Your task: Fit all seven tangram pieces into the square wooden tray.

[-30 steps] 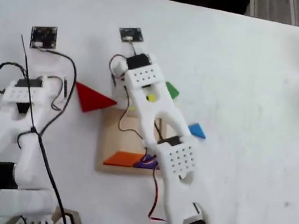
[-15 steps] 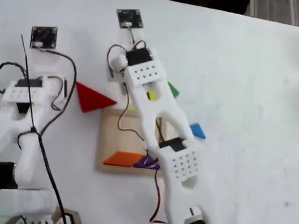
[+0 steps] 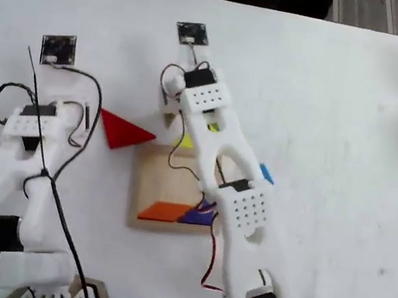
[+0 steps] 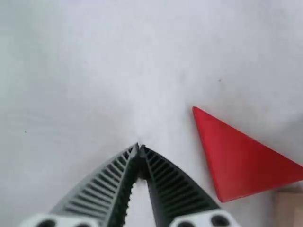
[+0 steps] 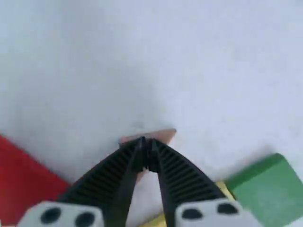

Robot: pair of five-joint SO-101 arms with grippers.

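Progress check: not far along, I'd say. The square wooden tray has just two pieces seated along its near edge, an orange piece and a purple piece right next to it. The rest of the tray floor that I can see is bare wood, though the right arm crosses over a chunk of it.

Everything else is out on the table:
- The red triangle lies just off the tray's far left corner.
- A yellow piece sits at the tray's far edge, half under the arm.
- A blue piece pokes out on the other side of that arm.
- A green piece lies next to the yellow one in the right wrist view.

The right tool is out past the tray's far edge, jaws pinched together at a small pale pink piece. It shows right by the shut fingertips, though I can't tell if it's lifted or resting on the table.

The left tool is clenched on nothing, tips over bare table with the red triangle just beside it.

So that's two in and five to go, if I'm counting right. The pink one looks like the current job, and the big red triangle will need a good open corner.
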